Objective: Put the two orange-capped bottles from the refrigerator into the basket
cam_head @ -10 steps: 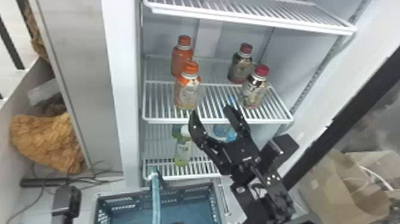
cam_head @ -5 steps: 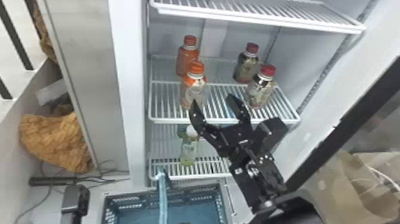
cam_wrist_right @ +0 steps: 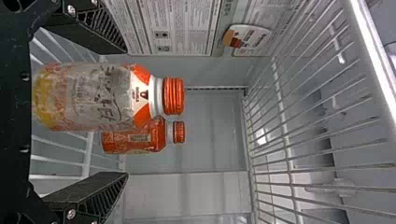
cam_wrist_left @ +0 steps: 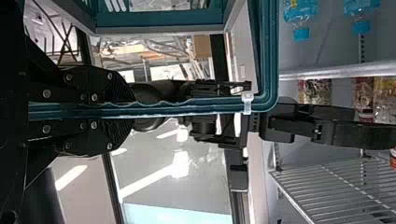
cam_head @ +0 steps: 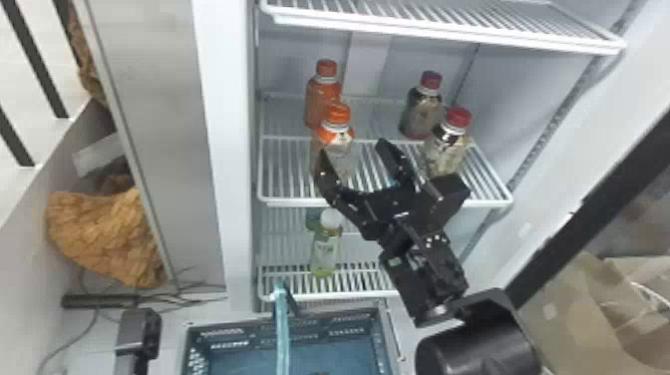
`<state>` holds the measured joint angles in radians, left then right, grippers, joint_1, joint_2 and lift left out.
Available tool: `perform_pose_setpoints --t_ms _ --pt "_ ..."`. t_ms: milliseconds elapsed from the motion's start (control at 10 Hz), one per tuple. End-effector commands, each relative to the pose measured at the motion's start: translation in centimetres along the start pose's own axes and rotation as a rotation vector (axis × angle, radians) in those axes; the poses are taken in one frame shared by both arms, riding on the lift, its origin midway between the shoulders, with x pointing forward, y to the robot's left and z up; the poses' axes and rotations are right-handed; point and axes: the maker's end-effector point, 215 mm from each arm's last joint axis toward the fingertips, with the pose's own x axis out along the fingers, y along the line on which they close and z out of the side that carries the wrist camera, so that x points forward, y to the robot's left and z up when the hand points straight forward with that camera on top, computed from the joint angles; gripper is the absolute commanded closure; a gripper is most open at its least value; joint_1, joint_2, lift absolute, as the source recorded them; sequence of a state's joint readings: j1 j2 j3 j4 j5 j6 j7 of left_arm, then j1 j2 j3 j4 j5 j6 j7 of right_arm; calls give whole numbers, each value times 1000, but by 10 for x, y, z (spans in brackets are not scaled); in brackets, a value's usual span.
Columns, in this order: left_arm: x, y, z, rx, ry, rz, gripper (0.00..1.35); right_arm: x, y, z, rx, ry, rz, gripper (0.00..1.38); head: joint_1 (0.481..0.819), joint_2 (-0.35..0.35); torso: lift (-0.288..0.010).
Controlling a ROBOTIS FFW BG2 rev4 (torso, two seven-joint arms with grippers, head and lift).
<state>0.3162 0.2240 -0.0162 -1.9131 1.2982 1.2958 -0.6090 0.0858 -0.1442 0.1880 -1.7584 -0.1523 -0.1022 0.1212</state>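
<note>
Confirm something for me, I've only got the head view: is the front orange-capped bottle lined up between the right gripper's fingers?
Observer: In the right wrist view, the front bottle shows between the right gripper's open fingers, with a gap on both sides. I can't judge the depth.

Operator: Is it centred?

Observer: No, it shows clearly nearer one finger; the rear bottle peeks out on the side of the other.

Operator: And the left gripper? I can't make out its fingers.

Observer: The left wrist view shows the left gripper shut on the teal basket handle.
</note>
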Motion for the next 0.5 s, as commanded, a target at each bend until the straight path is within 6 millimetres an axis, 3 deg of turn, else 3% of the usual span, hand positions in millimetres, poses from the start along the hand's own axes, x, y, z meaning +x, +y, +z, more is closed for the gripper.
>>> perform_pose_setpoints --t_ms 0,200,300,400 --pt "1 -1 0 3 4 -2 1204 11 -4 -2 -6 1 0 136 695 -193 -40" --pt "1 -1 1 4 2 -1 1204 23 5 0 -5 -4 27 236 695 -192 -40" --pt "1 0 1 4 2 1 1204 27 11 0 0 -3 50 478 695 -184 -40" --pt "0 -1 2 5 0 -1 1204 27 19 3 7 -6 63 934 695 -171 -40"
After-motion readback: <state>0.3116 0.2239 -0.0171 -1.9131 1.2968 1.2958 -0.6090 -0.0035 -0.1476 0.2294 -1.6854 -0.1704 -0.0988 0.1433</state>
